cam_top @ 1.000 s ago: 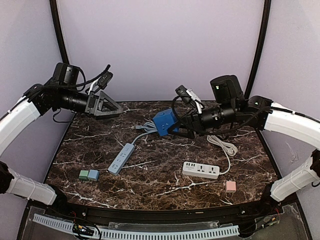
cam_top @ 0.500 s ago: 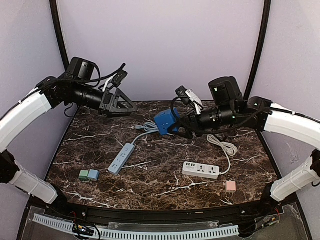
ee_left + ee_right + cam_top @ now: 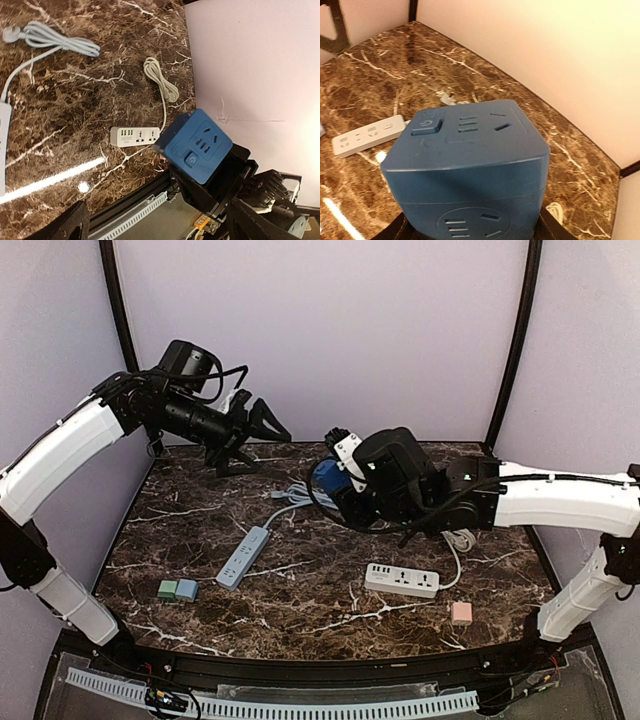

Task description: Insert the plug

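Right claw (image 3: 470, 227): clamped on blue plastic cube socket (image 3: 470, 155), held aloft.
Left claw (image 3: 257, 438): spread wide, empty.
Grey cable plug (image 3: 278, 496): lying on dark marble surface (image 3: 200, 530).
Risk: cube may twist in the grip under insertion push.

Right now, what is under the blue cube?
The right gripper holds the blue cube up in the air, over the marble table. The spot straight below is hidden by the cube itself.

left arm raised | left claw (image 3: 256, 440) spread wide | right arm stretched leftward | right claw (image 3: 338, 490) clamped, aloft
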You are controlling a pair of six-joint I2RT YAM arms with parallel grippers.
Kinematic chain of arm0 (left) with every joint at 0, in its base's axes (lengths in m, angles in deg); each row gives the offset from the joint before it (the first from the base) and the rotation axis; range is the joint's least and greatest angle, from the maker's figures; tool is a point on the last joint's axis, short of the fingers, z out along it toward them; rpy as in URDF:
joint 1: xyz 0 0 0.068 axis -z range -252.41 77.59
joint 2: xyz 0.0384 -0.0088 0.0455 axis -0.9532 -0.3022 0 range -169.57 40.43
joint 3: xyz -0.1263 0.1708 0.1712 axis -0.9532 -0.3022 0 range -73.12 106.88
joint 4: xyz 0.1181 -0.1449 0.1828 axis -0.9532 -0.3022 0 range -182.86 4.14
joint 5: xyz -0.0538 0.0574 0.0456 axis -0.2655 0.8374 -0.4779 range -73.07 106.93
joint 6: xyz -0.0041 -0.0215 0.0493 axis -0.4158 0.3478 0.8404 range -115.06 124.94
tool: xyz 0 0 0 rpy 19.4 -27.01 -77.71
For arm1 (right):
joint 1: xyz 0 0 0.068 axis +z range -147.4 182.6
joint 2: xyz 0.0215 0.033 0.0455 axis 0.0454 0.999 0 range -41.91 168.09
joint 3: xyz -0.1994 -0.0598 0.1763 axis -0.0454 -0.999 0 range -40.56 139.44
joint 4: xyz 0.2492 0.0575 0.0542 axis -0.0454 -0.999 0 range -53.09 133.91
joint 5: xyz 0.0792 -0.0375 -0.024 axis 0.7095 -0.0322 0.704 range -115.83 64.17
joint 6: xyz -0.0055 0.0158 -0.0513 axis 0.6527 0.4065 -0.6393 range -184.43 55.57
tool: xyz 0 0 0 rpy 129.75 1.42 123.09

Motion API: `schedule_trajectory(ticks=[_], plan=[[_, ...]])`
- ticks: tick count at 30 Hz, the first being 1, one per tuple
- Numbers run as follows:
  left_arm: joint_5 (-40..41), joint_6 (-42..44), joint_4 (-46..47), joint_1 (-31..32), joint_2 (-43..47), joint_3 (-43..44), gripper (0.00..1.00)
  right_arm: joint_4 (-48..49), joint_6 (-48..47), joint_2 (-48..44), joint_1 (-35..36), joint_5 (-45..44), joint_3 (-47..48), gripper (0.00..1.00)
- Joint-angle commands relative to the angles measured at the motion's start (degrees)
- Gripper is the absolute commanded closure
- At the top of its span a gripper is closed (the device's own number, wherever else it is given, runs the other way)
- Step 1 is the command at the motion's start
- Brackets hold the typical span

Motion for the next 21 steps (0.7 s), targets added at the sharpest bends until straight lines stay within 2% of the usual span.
schedule_trajectory(ticks=[1, 6, 12, 16, 21], plan=[[1.6, -13.3, -4.7, 0.0, 0.3, 1.2, 0.05, 8.0, -7.0, 2.1, 1.7, -20.7, 1.3, 0.68], [-0.5, -21.4, 0.3, 0.1, 0.9, -0.3, 0.05, 23.3, -20.6, 1.6, 3.6, -25.1, -3.2, 0.68], [-3.5, -29.4, 4.3, 0.0, 0.8, 0.1, 0.05, 43.1, -40.0, -1.1, 5.2, -21.3, -9.8, 0.67], [-4.3, -33.3, 7.1, 0.0, 1.1, -0.2, 0.06, 46.5, -45.4, -1.5, 5.2, -18.5, -11.0, 0.67], [-3.6, -34.3, 7.1, 0.1, 1.7, 0.4, 0.06, 46.7, -47.1, -0.3, 5.2, -19.0, -10.1, 0.67]])
